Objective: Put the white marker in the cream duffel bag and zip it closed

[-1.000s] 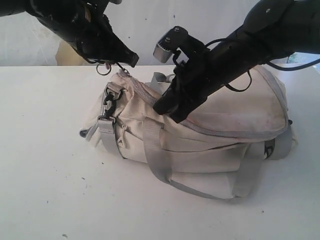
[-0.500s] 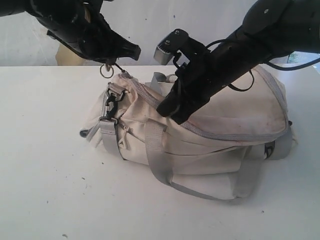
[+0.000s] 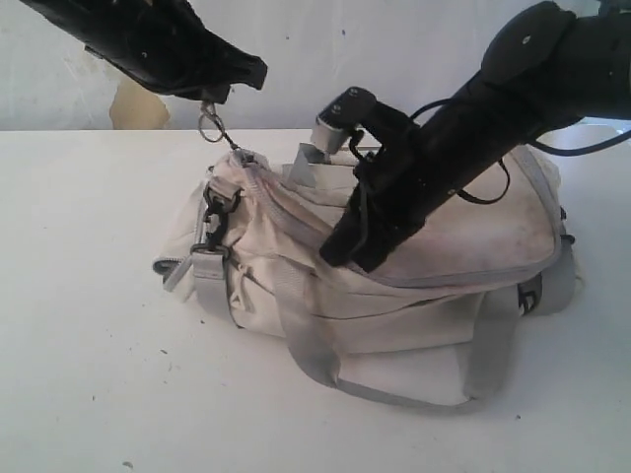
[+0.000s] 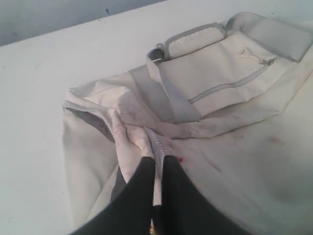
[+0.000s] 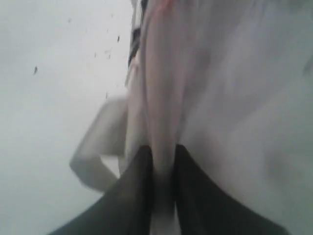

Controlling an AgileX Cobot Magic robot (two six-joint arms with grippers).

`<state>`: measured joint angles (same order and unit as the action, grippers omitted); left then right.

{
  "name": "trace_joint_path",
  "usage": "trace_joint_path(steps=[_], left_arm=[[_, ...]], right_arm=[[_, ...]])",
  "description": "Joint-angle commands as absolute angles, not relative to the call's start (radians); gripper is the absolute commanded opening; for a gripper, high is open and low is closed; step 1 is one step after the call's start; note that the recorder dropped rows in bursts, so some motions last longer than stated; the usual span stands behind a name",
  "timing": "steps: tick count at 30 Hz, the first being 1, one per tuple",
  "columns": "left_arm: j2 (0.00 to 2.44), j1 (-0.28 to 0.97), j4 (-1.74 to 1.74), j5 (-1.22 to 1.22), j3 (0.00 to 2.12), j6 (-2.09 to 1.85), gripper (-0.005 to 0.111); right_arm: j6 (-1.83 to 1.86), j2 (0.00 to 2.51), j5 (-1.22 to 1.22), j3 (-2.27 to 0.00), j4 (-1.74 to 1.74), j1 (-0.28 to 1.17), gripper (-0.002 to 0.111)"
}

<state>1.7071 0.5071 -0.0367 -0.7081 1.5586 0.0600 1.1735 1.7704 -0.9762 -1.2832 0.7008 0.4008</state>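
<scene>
- On my desk (image 3: 89, 345) lies the cream duffel bag (image 3: 473, 236).
- The right hand (image 5: 163, 149) straddles a fold on the bag's top. The view is blurred and I can't tell its grip.
- The left hand (image 4: 159, 160) is pinched tight on the bag's zipper pull.
- I can't see the white marker.

Your left arm (image 3: 138, 39) reaches in from ten o'clock, left hand (image 3: 248, 75) raised, pinched tight on the cream duffel bag's zipper pull. Your right arm (image 3: 473, 128) slants down from two o'clock, right hand (image 3: 350, 256) nipping a fold, fingers barely apart.
</scene>
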Motion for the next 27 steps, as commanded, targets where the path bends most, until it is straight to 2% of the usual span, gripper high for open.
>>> trace_joint_path(steps=[1, 3, 5, 15, 21, 27], left_arm=[[1.677, 0.481, -0.068, -0.716, 1.583, -0.009, 0.000], [1.677, 0.481, -0.065, -0.737, 1.583, -0.009, 0.000], [1.677, 0.481, -0.060, -0.757, 1.583, -0.009, 0.000], [1.686, 0.481, 0.154, -0.849, 1.583, -0.085, 0.000], [1.686, 0.481, 0.200, -0.866, 1.583, -0.088, 0.000], [1.676, 0.481, 0.214, -0.854, 1.583, -0.034, 0.000]], right_arm=[[1.137, 1.777, -1.006, -1.265, 0.671, 0.388, 0.040], [1.116, 1.777, -0.977, -1.265, 0.703, 0.388, 0.051], [1.117, 1.777, -0.941, -1.265, 0.753, 0.388, 0.055], [1.123, 1.778, -0.815, -1.267, 1.205, 0.395, 0.054], [1.198, 1.786, -0.795, -1.267, 1.240, 0.465, 0.054], [1.208, 1.832, -0.675, -1.267, 1.240, 0.531, 0.054]])
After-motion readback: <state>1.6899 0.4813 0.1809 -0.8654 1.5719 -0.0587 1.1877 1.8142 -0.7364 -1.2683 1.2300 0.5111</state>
